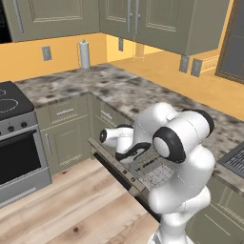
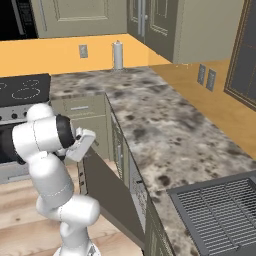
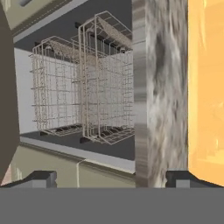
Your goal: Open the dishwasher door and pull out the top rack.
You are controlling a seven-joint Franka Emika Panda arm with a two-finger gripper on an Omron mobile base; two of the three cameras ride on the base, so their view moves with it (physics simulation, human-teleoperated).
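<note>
A: Dishwasher door (image 1: 116,164), state?

B: Swung down, open. In the left base view it juts from the cabinet run under the counter's front edge, grey-tan top strip with small dark buttons facing the floor side. In the right base view its dark grey face (image 2: 107,192) slants down and outward from beneath the counter edge.

A: Top rack?

B: Thin light-grey wire grid basket (image 3: 107,78), seen from the hand view inside the dark cavity, just below the counter's edge. A second wire basket sits beside it; which is forward, cannot tell. From the left base view, wire grid (image 1: 155,171) shows above the open door.
</note>
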